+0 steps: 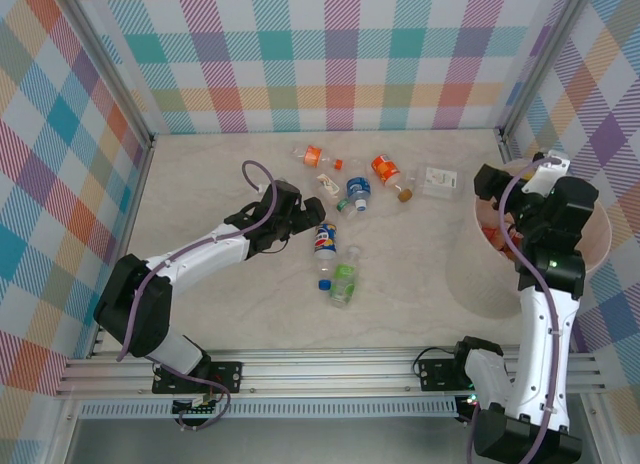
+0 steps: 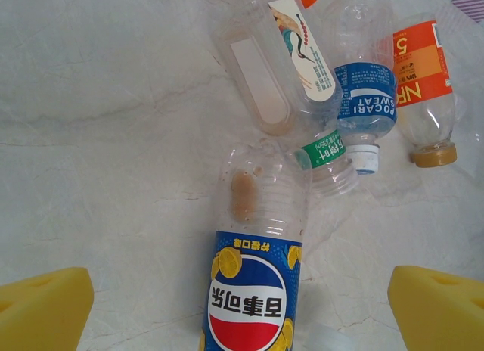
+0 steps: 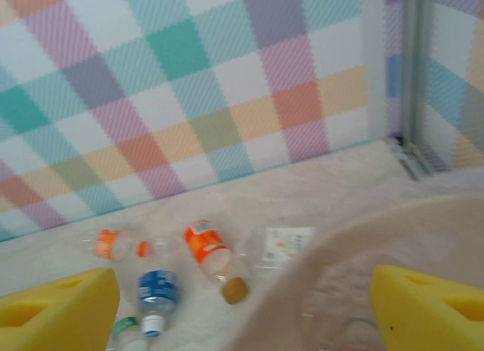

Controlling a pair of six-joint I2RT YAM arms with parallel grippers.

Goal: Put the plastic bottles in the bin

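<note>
We are looking down on a pale marbled desk, walled in by checked panels. The bin, a wide pink bucket, is sitting against the desk's right edge, about halfway between the near and far edges. Something red is showing through its open mouth, too blurred to name.

The right arm is reaching up from the near edge, holding its pincer over the bin's rim. Its yellow pads are standing wide apart, with nothing between them.

The left arm is stretching from the near-left corner toward the middle of the desk. Its pincer is also gaping, with its pads well clear of any bottle.

The plastic bottles are lying loose on the desk, all outside the bin:
- **Blue-labelled cola bottle**: lying in the middle of the desk, just ahead of the left pincer.
- **Green-labelled bottle**: lying nearer the near edge.
- **Blue-and-white bottle** and **pale-labelled bottle**: touching each other, toward the far edge.
- **Two orange-labelled bottles**: lying toward the far edge.
- **White-labelled bottle**: resting closest to the bin.
</note>
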